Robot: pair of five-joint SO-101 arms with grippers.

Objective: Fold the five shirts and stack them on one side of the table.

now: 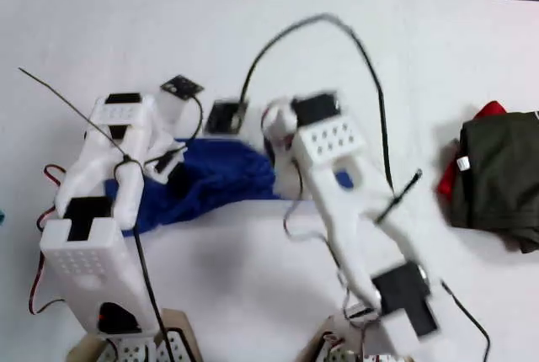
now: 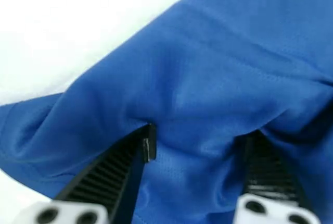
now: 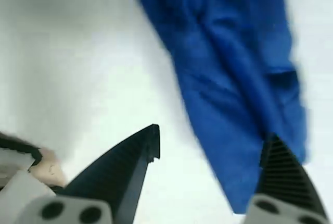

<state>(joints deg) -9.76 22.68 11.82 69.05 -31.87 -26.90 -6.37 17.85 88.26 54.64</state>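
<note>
two open pincers: left pincer (image 2: 200,143), right pincer (image 3: 212,141), both at blue shirt (image 1: 219,173).

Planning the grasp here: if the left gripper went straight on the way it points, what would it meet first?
The blue shirt: the open left gripper has its cloth right ahead between the fingers, probably in contact.

No text, label or number can be read — nothing legible.

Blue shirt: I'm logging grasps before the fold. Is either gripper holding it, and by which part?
Neither grips the blue shirt. The left gripper is open, its fingers pressed into the cloth; the right gripper is open over the shirt's edge.
</note>
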